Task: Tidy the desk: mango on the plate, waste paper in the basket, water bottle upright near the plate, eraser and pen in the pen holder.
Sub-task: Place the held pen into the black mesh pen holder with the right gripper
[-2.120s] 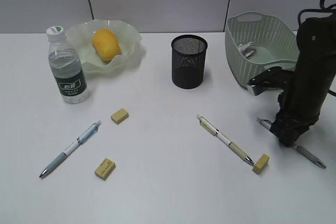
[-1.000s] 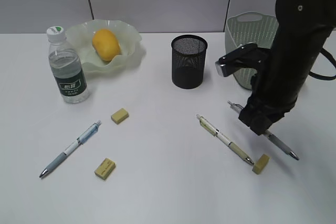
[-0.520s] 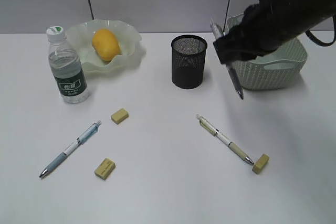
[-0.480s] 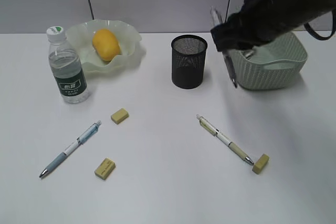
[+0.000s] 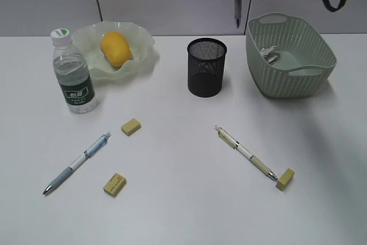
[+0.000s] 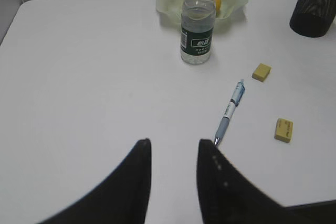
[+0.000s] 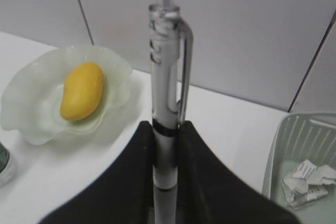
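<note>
Right end effector (image 7: 167,145) clamped on grey pen (image 7: 167,93), raised near pen holder (image 5: 206,66). Left end effector (image 6: 173,153) parted, empty, above counter (image 6: 79,77).

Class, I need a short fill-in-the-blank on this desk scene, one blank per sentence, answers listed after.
1. The mango lies on the ____.
2. The right gripper is shut on a ____.
3. The number of erasers lying on the desk is ____.
4. The waste paper lies in the ____.

Answers: plate; pen; three; basket
</note>
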You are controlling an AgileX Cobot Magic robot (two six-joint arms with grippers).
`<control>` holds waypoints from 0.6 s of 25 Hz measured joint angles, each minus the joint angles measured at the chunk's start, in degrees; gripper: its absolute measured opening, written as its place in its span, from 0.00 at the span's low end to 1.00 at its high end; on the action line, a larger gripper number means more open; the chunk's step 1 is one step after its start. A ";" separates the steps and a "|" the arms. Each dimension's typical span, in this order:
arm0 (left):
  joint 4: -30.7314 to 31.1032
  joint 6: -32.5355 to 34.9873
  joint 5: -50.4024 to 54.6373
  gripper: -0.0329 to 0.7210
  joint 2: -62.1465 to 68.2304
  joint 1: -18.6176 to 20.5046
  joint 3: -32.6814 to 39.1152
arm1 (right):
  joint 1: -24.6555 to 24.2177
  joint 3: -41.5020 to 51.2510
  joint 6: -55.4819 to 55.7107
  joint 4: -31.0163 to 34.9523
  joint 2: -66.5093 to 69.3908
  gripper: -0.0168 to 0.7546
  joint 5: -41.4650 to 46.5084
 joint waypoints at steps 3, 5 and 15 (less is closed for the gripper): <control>0.00 0.00 0.00 0.35 0.00 0.00 0.00 | 0.00 0.00 0.00 -0.05 2.49 0.17 -5.79; 0.00 0.00 0.00 0.35 0.00 0.00 0.00 | 0.00 0.00 0.00 -0.05 4.58 0.17 -8.59; 0.00 0.00 0.00 0.35 0.00 0.00 0.00 | 0.00 -3.23 4.47 -3.92 13.44 0.17 -18.47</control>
